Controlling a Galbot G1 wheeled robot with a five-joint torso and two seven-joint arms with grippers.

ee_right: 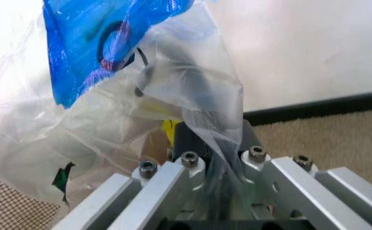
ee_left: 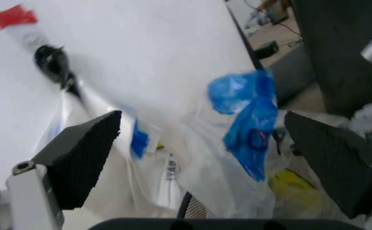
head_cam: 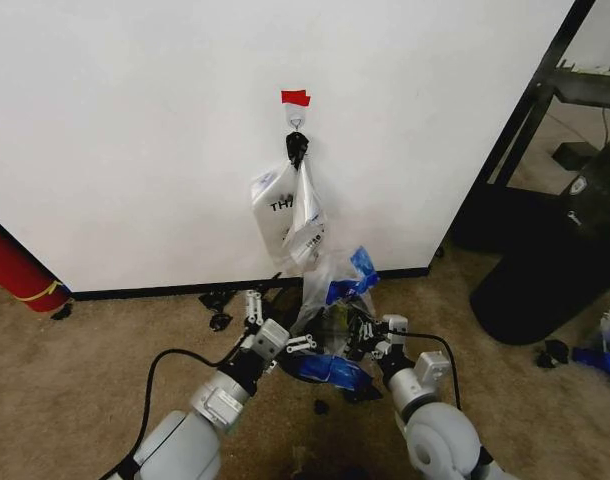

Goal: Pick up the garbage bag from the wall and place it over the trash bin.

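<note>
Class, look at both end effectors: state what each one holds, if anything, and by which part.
The right end effector is shut on the garbage bag, pinching a gathered fold of its plastic near the rim. The left end effector is open, holding nothing.

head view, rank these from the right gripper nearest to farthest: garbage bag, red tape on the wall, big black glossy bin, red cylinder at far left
From the right gripper:
1. garbage bag, clamped in it, over the trash bin.
2. big black glossy bin, off to its right.
3. red tape, up the wall.
4. red cylinder, far left edge.
</note>
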